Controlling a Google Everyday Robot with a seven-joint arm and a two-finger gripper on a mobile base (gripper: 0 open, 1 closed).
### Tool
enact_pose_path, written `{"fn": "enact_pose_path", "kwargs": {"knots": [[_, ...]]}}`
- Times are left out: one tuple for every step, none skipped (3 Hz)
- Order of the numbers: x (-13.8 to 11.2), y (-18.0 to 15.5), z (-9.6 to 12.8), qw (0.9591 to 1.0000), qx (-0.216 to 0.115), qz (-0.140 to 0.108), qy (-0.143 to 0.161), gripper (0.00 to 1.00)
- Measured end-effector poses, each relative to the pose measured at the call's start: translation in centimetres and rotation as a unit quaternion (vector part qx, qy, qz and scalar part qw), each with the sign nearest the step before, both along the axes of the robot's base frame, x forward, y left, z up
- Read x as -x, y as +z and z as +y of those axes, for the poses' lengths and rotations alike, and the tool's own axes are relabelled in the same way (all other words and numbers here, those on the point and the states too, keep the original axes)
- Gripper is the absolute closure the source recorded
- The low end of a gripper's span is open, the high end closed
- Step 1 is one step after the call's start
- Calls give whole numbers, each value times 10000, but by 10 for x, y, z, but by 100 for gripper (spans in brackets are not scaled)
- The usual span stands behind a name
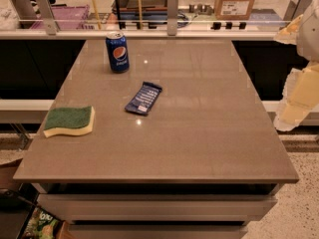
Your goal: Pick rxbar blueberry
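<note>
The rxbar blueberry (pixel 143 98) is a flat dark navy-blue wrapper with white lettering. It lies flat and slightly angled on the grey table top (pixel 199 133), left of centre. My arm shows as pale cream segments at the right edge of the view, beyond the table's right side. My gripper (pixel 289 116) hangs at its lower end, well above the table top and far to the right of the bar, touching nothing.
An upright blue Pepsi can (pixel 117 52) stands behind the bar near the back left. A green and yellow sponge (pixel 69 121) lies near the left edge. A glass rail (pixel 172 14) with shelves and boxes runs behind the table.
</note>
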State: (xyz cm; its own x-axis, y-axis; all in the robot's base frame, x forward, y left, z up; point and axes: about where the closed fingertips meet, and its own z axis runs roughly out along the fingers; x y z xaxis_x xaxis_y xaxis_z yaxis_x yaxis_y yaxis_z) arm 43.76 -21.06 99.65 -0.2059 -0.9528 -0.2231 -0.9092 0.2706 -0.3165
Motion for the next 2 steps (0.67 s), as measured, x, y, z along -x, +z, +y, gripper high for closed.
{"fn": "enact_pose_path", "kwargs": {"knots": [[0, 0, 0, 10000, 0, 0, 0, 0], [-2, 2, 1, 9999, 28, -87, 67, 0]]}}
